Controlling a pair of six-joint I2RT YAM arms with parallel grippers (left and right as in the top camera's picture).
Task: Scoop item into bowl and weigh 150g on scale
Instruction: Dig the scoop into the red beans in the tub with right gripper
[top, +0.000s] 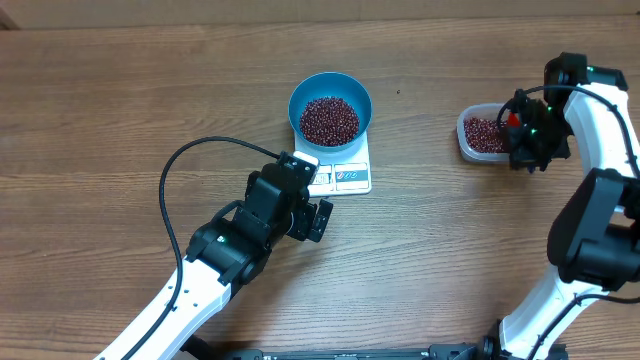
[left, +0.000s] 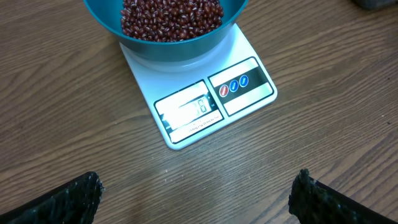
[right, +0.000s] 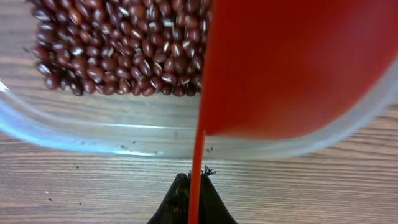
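Observation:
The blue bowl (top: 330, 108) stands on the white scale (top: 345, 176), and a heap of dark red beans (top: 329, 119) fills it; the left wrist view shows the bowl (left: 168, 43), the beans (left: 171, 15) and the scale's display (left: 189, 112). My left gripper (top: 307, 217) hovers just in front of the scale, open, with its fingertips (left: 74, 199) wide apart over bare wood. My right gripper (right: 194, 199) is shut on the thin handle of a red scoop (right: 292, 68), which hangs over the clear container (right: 124, 134) with more beans (right: 118, 50) in it at the right of the table.
The clear container (top: 480, 135) sits at the right, partly under my right arm (top: 600, 130). A black cable (top: 190, 170) loops over the wood to the left of the scale.

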